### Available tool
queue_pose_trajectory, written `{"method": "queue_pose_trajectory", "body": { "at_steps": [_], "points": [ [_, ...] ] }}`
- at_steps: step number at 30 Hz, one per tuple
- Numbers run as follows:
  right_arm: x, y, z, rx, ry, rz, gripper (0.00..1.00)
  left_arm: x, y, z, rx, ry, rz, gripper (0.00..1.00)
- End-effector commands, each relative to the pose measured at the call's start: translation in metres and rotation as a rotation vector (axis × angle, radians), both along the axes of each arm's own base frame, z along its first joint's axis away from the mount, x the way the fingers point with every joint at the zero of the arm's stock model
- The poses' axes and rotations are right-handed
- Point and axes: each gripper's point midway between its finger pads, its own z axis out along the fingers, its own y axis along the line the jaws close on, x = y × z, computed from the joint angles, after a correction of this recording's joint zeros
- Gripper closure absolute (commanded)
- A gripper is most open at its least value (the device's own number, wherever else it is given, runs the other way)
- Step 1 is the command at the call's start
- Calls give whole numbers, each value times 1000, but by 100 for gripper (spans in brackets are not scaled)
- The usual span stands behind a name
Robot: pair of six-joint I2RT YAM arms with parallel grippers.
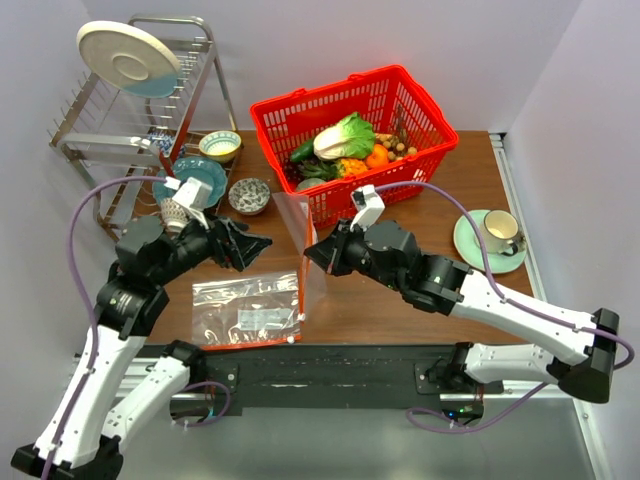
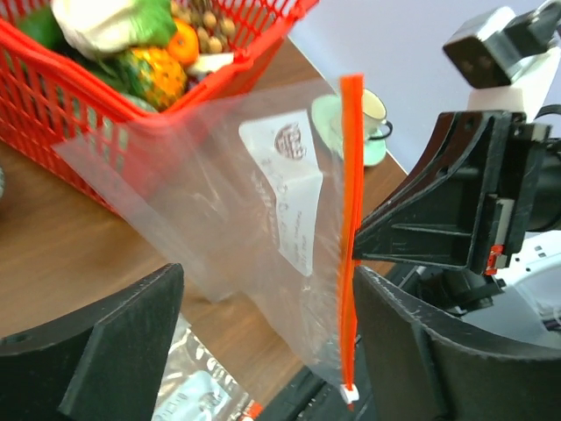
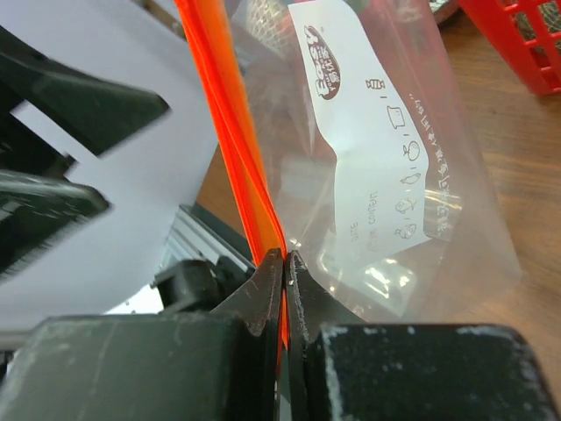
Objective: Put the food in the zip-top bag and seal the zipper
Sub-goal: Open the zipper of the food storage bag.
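Note:
My right gripper is shut on the red-orange zipper of a clear zip-top bag and holds it hanging edge-down above the table. In the right wrist view the jaws pinch the zipper. My left gripper is open, its fingers to the left of the hanging bag without touching it. The zipper ends in a white tab. The napa cabbage, cucumber and brown nuts lie in the red basket.
A second clear bag lies flat on the table below my left gripper. An orange is also in the basket. A cup on a green saucer stands at the right. Bowls and a dish rack stand at the back left.

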Motion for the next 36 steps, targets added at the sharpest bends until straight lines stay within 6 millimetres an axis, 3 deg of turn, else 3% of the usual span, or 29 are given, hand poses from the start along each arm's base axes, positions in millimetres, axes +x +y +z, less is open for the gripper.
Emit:
{"method": "queue_pose_trajectory", "body": {
  "at_steps": [1, 5, 12, 17, 21, 30, 32, 35, 36],
  "points": [
    [19, 3, 25, 100, 8, -118, 100, 3, -13, -6, -47, 28, -57, 21],
    [23, 8, 24, 81, 20, -123, 100, 12, -22, -14, -61, 40, -73, 26],
    [30, 13, 26, 78, 20, -147, 100, 8, -55, -23, -52, 56, -151, 26],
    [32, 11, 32, 81, 12, -162, 100, 12, -62, -32, -21, 67, -161, 40],
    [32, 12, 33, 83, 13, -160, 100, 16, -62, -36, -5, 67, -145, 44],
    [31, 16, 32, 85, 16, -143, 100, 20, -60, -35, 26, 53, -137, 84],
    [31, 17, 33, 86, 15, -140, 100, 22, -59, -36, 40, 51, -127, 99],
    [32, 18, 33, 71, 3, -133, 100, 29, -44, -34, 96, 51, -44, 100],
    [32, 18, 33, 66, 0, -130, 100, 31, -39, -20, 104, 26, -14, 100]
  ]
}}
